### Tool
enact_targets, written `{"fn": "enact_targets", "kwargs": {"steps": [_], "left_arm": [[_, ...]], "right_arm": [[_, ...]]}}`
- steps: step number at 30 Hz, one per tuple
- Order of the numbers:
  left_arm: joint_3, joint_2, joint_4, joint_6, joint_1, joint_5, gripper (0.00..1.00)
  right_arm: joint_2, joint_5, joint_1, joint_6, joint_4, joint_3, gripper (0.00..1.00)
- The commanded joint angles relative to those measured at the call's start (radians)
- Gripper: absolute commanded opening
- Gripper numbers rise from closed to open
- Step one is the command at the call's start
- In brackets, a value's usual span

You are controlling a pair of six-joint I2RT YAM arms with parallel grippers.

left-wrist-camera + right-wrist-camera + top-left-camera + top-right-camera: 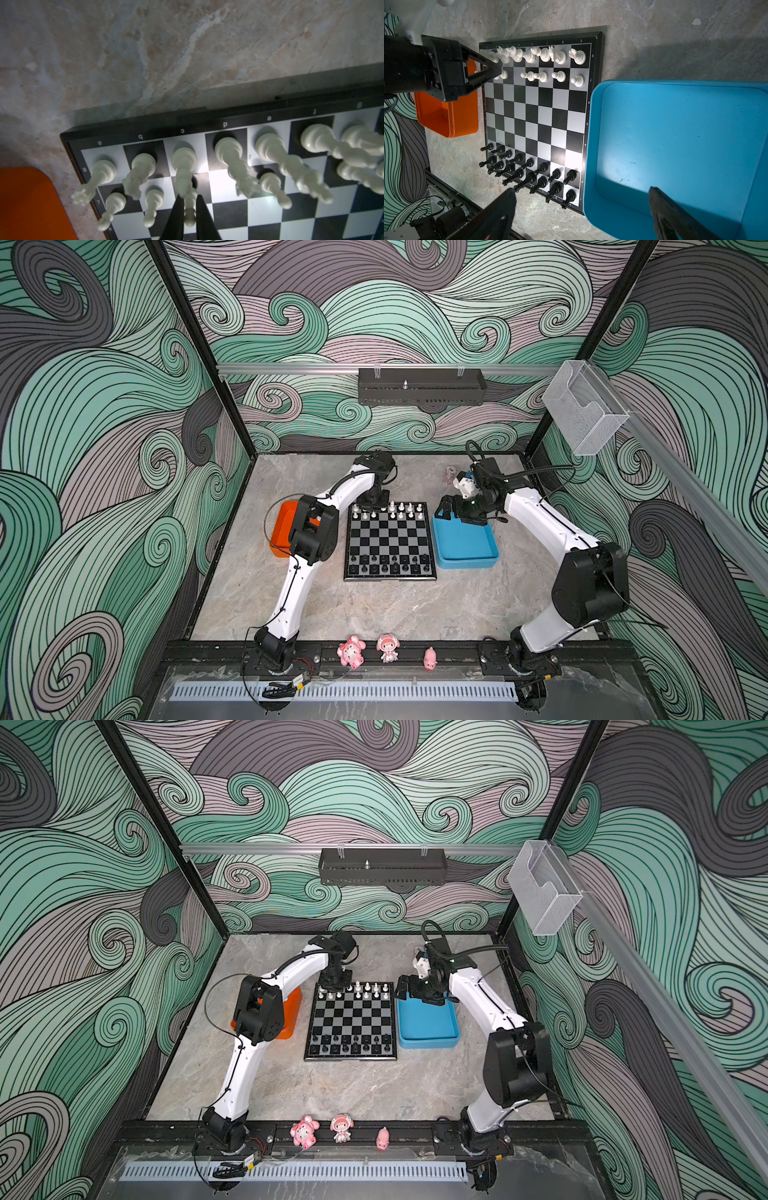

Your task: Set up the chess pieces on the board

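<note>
Two black fingers [176,218] of the left hand [189,202] are clamped on a white pawn [190,214], pinching it just under the head. Judgement: the high grip leaves the base free to seat and keeps the fingers above the neighbouring pieces. The pawn is upright over the dark c7 square, just in front of the c8 bishop [184,160]. The wrist view does not settle whether its base touches the board.

Either side: pawns stand on a7 [115,202] and b7 [153,199]. d7 is bare. e7 has its pawn [270,185]. The white back rank looks filled. Judged: placing step, one pawn square left after it.

In both top views the left hand [371,506] sits at the upper left corner of the board [390,539], which lies centre frame on the bench [374,610]. White pieces [401,511] line the board's upper edge. Black pieces [395,568] fill two ranks at its lower edge. The middle squares are bare, as an opening layout wants.

The orange tray [279,531] is just left of the board, mostly behind the left arm; contents not readable. The blue tray [465,547] is just right of the board, with no pieces seen in it. The right hand [451,514] hovers over the blue tray's upper end, spread wide and holding nothing. Judged parked there, out of the left arm's way.

Risk: the rank is crowded, and the tall bishop close behind the pawn could be knocked on release.
</note>
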Motion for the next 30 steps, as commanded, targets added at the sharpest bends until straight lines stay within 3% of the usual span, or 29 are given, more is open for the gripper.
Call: {"fn": "enact_targets", "kwargs": {"steps": [1,21,30], "left_arm": [[0.027,0.031,0.001,-0.017,-0.004,0.008,0.15],[0.021,0.028,0.011,-0.022,-0.004,0.011,0.16],[0.015,0.014,0.004,-0.02,-0.004,0.005,0.25]], "right_arm": [[0.006,-0.01,-0.006,-0.017,0.004,-0.009,0.99],[0.01,-0.012,-0.008,-0.017,0.005,-0.007,0.99],[0.008,-0.015,-0.008,-0.015,0.004,-0.008,0.99]]}}
